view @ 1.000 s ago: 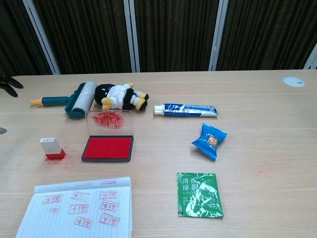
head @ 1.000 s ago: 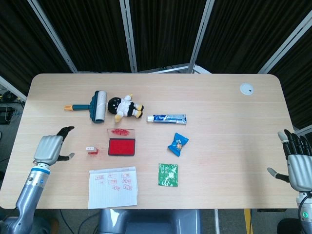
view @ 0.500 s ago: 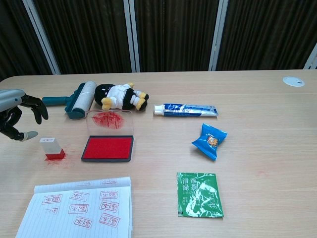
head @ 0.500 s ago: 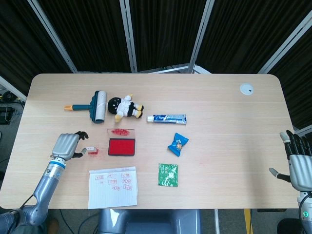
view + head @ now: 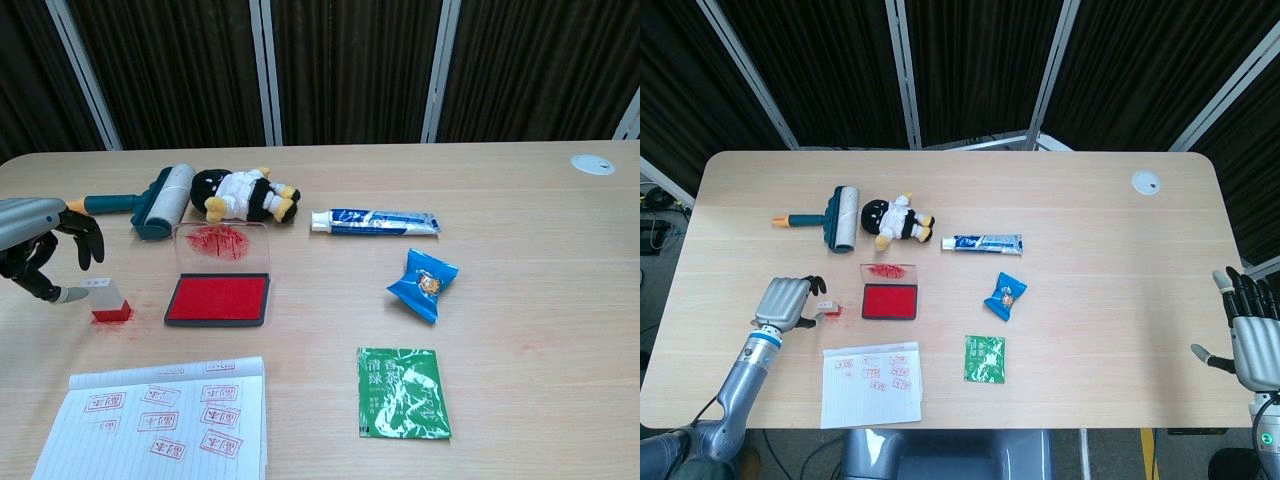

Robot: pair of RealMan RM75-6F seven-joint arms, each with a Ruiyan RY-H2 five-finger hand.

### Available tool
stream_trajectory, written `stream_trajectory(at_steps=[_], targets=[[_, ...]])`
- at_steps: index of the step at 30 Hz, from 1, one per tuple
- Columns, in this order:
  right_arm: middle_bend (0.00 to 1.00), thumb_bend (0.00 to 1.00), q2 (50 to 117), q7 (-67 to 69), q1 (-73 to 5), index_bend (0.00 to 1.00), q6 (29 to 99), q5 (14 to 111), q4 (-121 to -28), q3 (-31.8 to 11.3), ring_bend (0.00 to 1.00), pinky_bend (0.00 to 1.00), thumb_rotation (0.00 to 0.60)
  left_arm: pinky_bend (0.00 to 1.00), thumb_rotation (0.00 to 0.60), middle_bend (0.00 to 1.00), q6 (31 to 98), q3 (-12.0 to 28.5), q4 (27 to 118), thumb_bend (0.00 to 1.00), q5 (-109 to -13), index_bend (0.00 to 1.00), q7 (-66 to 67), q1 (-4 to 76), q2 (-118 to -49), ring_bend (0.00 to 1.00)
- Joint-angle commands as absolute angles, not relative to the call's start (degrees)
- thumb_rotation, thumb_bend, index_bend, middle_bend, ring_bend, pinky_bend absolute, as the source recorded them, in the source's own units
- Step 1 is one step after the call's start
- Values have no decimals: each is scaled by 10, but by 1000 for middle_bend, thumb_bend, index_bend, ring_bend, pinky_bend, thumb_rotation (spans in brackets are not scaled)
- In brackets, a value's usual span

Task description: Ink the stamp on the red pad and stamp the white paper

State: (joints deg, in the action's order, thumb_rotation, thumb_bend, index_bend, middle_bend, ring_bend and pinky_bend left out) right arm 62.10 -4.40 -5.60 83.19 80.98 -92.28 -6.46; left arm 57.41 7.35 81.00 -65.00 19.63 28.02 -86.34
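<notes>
The stamp [image 5: 105, 298], a small white block with a red base, stands on the table left of the red ink pad [image 5: 218, 298]; it also shows in the head view as the stamp [image 5: 828, 307] beside the pad [image 5: 889, 301]. My left hand [image 5: 40, 250] is just left of the stamp with its fingers curved above it and its thumb tip at the stamp's left side, holding nothing. The white paper [image 5: 160, 420], with several red prints on it, lies at the front edge. My right hand [image 5: 1252, 335] hangs off the table's right edge, fingers spread.
The pad's clear lid [image 5: 221, 247] stands raised behind it. A lint roller [image 5: 150, 205], plush toy [image 5: 243, 195] and toothpaste tube [image 5: 375, 222] lie further back. A blue snack packet [image 5: 424, 283] and a green packet [image 5: 401, 391] lie to the right.
My left hand has moved right across the table to the stamp, and its fingers have curled over it. The stamp, pad and paper have not moved.
</notes>
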Motion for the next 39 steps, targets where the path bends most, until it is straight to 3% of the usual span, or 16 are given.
stream_trajectory(at_steps=[1,39], targets=[[0,0,621,-44,-56,0,832,810,-923,-64,0,0,600,779,600,422,574,72,806,201,-649,404,197,282,-868,732],[0,0,627,-53,-60,0,820,795,-916,-65,0,0,600,779,600,483,566,63,765,246,-629,498,223,308,-901,733]])
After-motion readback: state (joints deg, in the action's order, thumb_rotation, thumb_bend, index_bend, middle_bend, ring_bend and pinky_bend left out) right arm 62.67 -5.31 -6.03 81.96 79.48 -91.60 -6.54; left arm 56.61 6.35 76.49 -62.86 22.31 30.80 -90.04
